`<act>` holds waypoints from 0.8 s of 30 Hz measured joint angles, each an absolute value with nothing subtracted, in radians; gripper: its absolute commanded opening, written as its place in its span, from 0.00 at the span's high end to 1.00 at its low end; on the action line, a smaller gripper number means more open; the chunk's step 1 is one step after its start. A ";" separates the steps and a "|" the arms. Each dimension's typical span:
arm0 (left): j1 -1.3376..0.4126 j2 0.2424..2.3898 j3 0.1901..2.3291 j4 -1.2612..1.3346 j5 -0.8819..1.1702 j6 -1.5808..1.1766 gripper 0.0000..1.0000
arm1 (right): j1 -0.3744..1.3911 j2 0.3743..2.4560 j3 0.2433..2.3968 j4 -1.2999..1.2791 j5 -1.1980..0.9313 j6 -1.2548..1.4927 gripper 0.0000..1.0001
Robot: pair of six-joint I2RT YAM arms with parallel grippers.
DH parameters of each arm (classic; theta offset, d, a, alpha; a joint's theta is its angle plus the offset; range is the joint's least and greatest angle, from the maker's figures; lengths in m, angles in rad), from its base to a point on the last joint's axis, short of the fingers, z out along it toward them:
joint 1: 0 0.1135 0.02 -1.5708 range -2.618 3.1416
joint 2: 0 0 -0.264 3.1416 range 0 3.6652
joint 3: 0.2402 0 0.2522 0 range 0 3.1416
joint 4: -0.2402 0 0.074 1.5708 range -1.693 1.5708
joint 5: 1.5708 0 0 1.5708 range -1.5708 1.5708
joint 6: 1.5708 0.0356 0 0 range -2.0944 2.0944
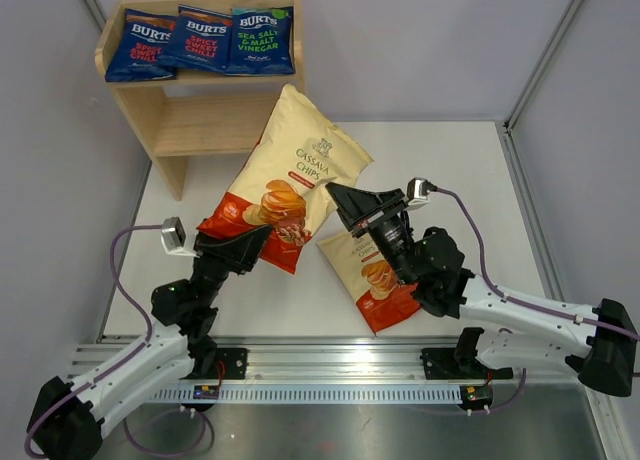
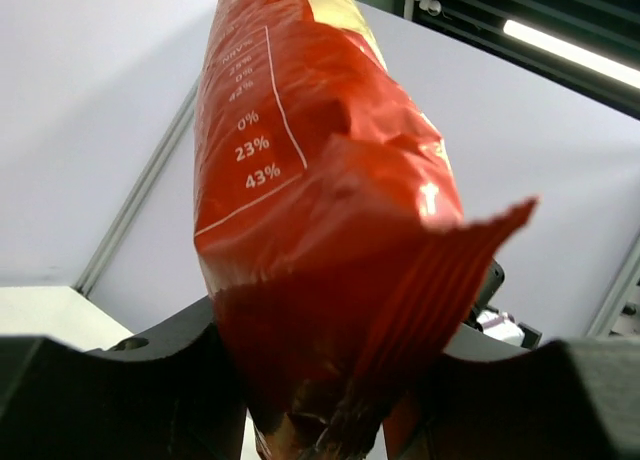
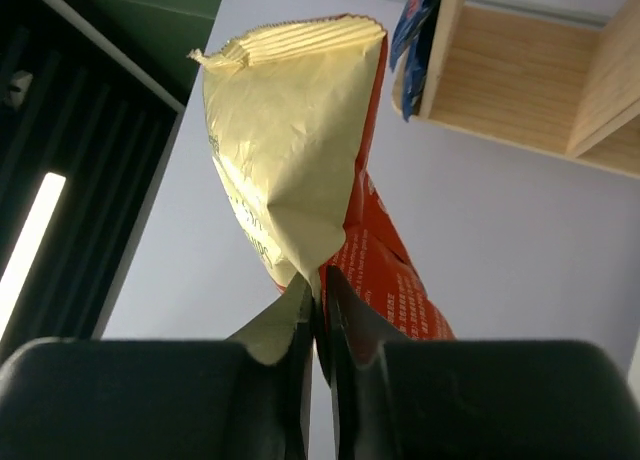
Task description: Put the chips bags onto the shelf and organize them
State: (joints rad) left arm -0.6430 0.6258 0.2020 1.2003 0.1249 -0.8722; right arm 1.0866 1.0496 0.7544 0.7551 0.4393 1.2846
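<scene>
From overhead I get soft, even light. The table (image 1: 460, 170) shows only faint shadows beneath the arms, and everything is sharp, with slight glints on the cream bag (image 1: 290, 150). On both wrist feeds a ceiling light strip (image 2: 570, 45) burns white, while the left gripper (image 2: 325, 380) and right gripper (image 3: 315, 380) sit dark and blurred up close.

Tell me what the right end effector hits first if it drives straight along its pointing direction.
The cream chips bag: its edge is pinched in the right end effector. Beyond the bag, the line looks aimed roughly toward the shelf, but depth is unclear from these views.
</scene>
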 measured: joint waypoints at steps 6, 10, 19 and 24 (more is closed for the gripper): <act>-0.643 0.496 0.203 0.981 0.091 -0.868 0.88 | 1.093 0.951 0.703 0.665 0.588 1.179 0.63; -0.641 0.461 0.204 0.857 0.088 -0.869 0.88 | 1.093 0.904 0.684 0.612 0.665 1.109 0.29; -0.641 0.273 0.299 0.257 -0.010 -0.891 0.87 | 1.093 0.717 0.684 0.377 0.826 0.980 0.24; -0.641 0.223 0.401 -0.063 -0.134 -0.900 0.88 | 1.093 0.664 0.688 0.309 0.881 0.920 0.22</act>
State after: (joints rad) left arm -0.6415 0.2230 0.4011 -0.0628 -0.1341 -0.8997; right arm 1.0931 0.6636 0.6880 0.3092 0.8810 0.9203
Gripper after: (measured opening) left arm 0.395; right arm 0.764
